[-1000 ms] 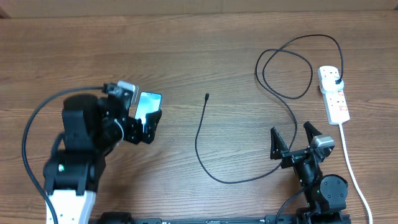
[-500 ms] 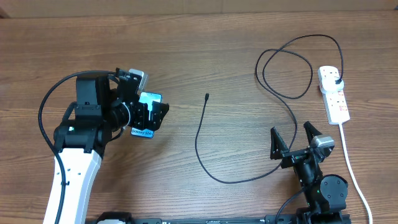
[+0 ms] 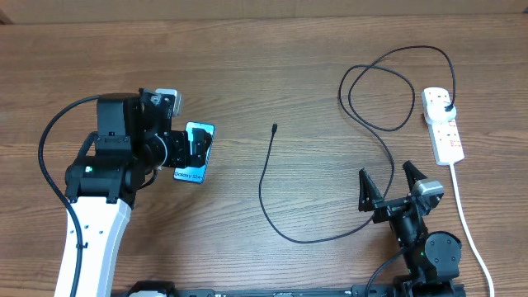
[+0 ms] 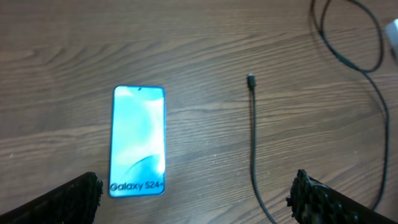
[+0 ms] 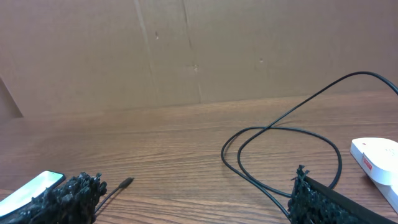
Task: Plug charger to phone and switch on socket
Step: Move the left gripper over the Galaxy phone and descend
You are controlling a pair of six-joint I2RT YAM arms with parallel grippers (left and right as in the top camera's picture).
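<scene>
Phone (image 4: 138, 141) flat on table, left gripper (image 3: 198, 153) spread empty above it; should straddle its long edges squarely, connector tip (image 4: 250, 79) lying right of it.

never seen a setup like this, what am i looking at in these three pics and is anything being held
These are two robot arms at a wooden table. One picture looks down from above; the other two come from cameras on each wrist. From above, the left hand hovers open over a lit phone reading Galaxy S24. The right hand waits open near the bottom edge. A black charger cable lies loose, its tip apart from the phone, its plug in a white power strip. Nothing is held.
</scene>
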